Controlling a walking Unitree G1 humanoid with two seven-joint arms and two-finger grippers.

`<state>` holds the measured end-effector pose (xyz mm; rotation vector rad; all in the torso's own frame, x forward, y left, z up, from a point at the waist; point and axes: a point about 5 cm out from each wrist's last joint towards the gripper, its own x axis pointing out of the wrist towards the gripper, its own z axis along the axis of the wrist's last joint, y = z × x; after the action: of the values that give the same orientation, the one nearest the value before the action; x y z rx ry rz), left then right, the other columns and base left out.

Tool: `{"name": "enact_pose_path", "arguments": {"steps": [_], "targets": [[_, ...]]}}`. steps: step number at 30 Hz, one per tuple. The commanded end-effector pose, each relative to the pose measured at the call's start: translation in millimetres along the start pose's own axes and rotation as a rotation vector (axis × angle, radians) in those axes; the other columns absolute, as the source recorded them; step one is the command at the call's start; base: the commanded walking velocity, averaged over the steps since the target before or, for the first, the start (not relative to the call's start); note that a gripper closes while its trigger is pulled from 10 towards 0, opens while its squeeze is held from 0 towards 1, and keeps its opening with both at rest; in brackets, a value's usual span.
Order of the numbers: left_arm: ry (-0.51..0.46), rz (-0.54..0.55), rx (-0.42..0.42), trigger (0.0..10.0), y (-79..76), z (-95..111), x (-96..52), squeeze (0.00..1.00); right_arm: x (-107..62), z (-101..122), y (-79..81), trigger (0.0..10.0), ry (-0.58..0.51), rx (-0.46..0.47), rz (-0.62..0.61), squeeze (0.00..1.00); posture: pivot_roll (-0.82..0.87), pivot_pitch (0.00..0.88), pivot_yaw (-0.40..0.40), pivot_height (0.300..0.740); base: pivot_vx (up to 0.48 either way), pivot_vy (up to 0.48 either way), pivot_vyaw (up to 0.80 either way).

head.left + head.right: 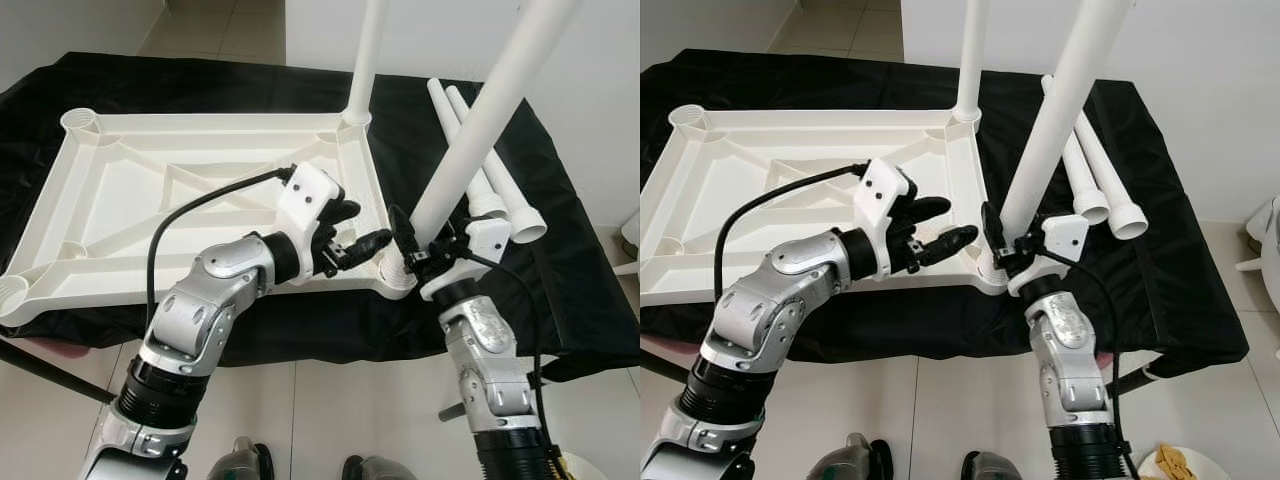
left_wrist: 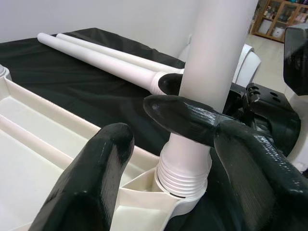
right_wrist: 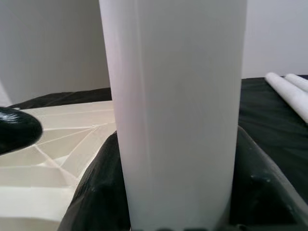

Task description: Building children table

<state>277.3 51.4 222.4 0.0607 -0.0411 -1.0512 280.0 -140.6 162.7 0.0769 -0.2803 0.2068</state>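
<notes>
Right gripper (image 1: 412, 250) clamping leg (image 1: 470, 140) near threaded end, seating it in tabletop (image 1: 200, 190) corner socket; left gripper (image 1: 358, 232) fingers spread, empty, hovering beside it.

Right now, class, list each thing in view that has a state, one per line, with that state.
Tabletop: upside down on the black cloth.
Far leg: upright in its corner socket.
Near leg: in the near corner socket, threads showing, tilted.
Two spare legs: lying loose.
Left gripper: open.
Right gripper: shut on near leg.
</notes>
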Motion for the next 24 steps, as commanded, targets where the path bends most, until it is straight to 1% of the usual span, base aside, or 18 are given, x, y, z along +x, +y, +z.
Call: {"name": "enact_pose_path", "arguments": {"steps": [1,4,9,16,17,20,22,24], "targets": [[-0.007,0.036,0.004,10.0,0.1,3.5,-0.4,0.00,-15.8,-40.0,-12.3,10.0,0.226,-0.004,-0.118,0.00,0.02,0.130,0.015,0.740,0.000,0.000,0.00],[-0.009,0.036,0.004,10.0,-0.2,4.0,-0.6,0.00,-13.1,-37.0,-12.6,10.0,0.207,-0.013,-0.175,0.00,0.02,0.131,0.014,0.740,0.000,0.000,0.00],[-0.009,0.039,0.004,10.0,0.0,4.6,-0.9,0.00,-12.2,-31.8,-14.0,10.0,0.173,-0.053,-0.217,0.00,0.02,0.131,0.012,0.740,0.000,0.000,0.00],[-0.011,0.038,0.004,10.0,-1.0,5.0,-1.2,0.00,-13.7,-30.6,-14.9,10.0,0.160,-0.074,-0.273,0.00,0.02,0.132,0.011,0.740,0.000,0.000,0.00],[-0.011,0.038,0.004,10.0,-0.9,5.1,-1.4,0.00,-15.0,-29.5,-16.8,10.0,0.148,-0.090,-0.321,0.00,0.03,0.132,0.010,0.740,0.000,0.000,0.00],[-0.010,0.038,0.003,10.0,-0.8,5.1,-1.6,0.00,-15.9,-28.7,-17.9,10.0,0.139,-0.102,-0.356,0.00,0.03,0.132,0.010,0.740,0.000,0.000,0.00],[-0.010,0.039,0.005,10.0,-0.6,5.3,-1.8,0.00,-17.8,-25.8,-19.6,10.0,0.112,-0.109,-0.417,0.00,0.03,0.129,0.008,0.740,0.000,0.000,0.00],[-0.010,0.040,0.005,10.0,-0.6,5.4,-1.7,0.00,-18.2,-24.7,-19.9,10.0,0.102,-0.109,-0.430,0.00,0.03,0.129,0.008,0.740,0.000,0.000,0.00]]}}
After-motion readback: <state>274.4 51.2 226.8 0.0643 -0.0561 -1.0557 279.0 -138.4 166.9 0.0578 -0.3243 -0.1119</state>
